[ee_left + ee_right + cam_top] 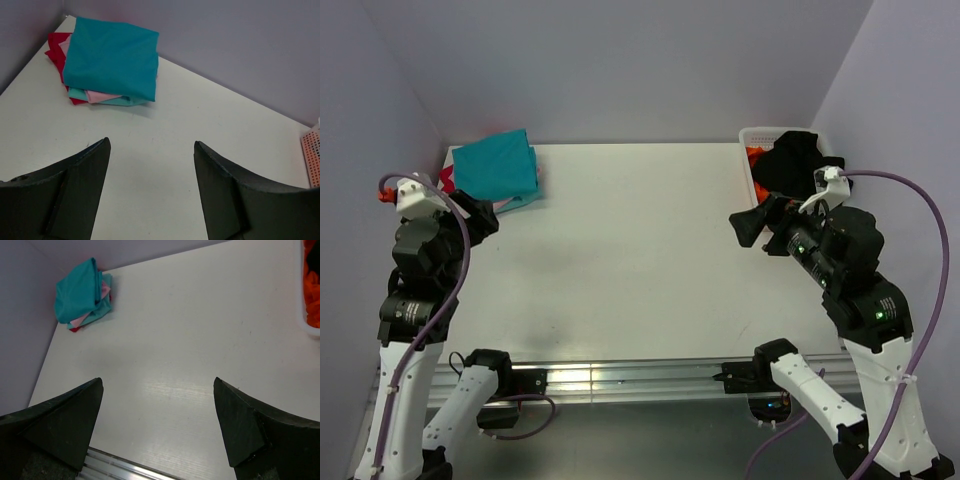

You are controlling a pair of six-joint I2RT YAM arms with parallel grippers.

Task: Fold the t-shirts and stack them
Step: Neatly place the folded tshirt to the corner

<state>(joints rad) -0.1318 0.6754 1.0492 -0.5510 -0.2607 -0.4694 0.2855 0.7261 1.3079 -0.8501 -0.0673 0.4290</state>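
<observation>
Soft, light t-shirts (495, 170) are stacked at ten o'clock — a floppy one is likely best pinched at an edge. The left end effector (151, 145) and right end effector (158, 384) are spread wide — nothing is gripped.

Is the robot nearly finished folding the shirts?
Partly. Done: a folded pile sits in the far left corner, teal t-shirt on top. In hand: nothing; left gripper and right gripper are open and empty. Left: black cloth and orange cloth wait in the white basket.
</observation>
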